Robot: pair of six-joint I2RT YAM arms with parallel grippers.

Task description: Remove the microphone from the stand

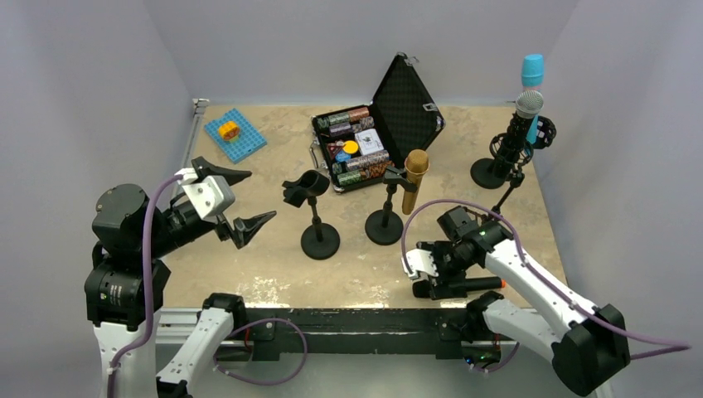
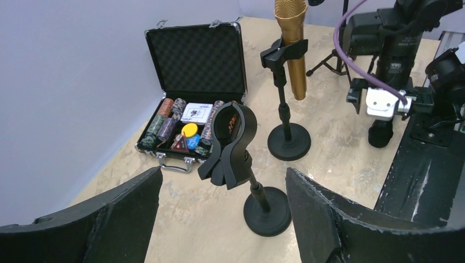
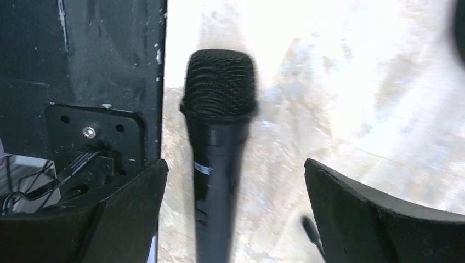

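A black microphone (image 3: 219, 142) lies flat on the table by the front edge, also seen from above as the black microphone (image 1: 472, 285). My right gripper (image 3: 236, 164) straddles it, jaws wide open and clear of its body on both sides; from above the right gripper (image 1: 424, 272) sits low over it. An empty stand (image 1: 319, 239) with an open clip (image 2: 233, 142) stands mid-table. A gold microphone (image 1: 414, 178) sits clipped in a second stand (image 1: 384, 227). My left gripper (image 1: 261, 196) hovers open to the left of the empty stand, holding nothing.
An open case of poker chips (image 1: 365, 149) lies at the back centre, and a blue baseplate (image 1: 236, 133) at the back left. A grey-headed microphone (image 1: 528, 104) and a blue one (image 1: 532, 70) stand in holders at the back right. The black front rail (image 1: 348, 319) borders the table.
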